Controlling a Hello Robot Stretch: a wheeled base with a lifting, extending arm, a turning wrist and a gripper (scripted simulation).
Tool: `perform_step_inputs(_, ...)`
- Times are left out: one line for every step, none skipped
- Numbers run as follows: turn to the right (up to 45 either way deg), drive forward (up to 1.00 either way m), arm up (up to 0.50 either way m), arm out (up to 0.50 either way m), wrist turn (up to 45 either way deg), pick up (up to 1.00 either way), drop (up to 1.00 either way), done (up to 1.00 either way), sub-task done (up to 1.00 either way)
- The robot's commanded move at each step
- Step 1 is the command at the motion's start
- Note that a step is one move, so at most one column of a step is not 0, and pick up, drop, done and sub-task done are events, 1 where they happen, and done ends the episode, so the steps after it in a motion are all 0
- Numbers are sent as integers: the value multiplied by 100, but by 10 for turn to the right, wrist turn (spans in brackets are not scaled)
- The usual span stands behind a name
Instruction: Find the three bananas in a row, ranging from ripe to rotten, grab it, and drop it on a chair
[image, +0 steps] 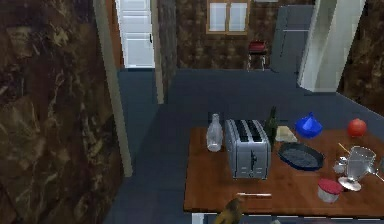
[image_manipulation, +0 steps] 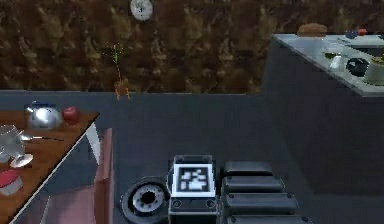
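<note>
Bananas: unconfirmed; a yellow-brown blob (image: 232, 210) lies at the surface (image: 215, 180) near edge. The surface lies left of the claw (image_manipulation: 150, 200). Claw's grasp: cannot tell.

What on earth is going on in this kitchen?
A wheeled robot faces a wooden table carrying a toaster, a glass bottle and a dark pan. Its hand sits low near the table; I cannot tell whether it holds anything. A chair stands by the table.
</note>
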Motion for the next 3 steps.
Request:
perform_step_inputs(450, 0, 0, 0, 0, 0, 0, 0, 0)
perform_step_inputs(450, 0, 0, 0, 0, 0, 0, 0, 0)
perform_step_inputs(450, 0, 0, 0, 0, 0, 0, 0, 0)
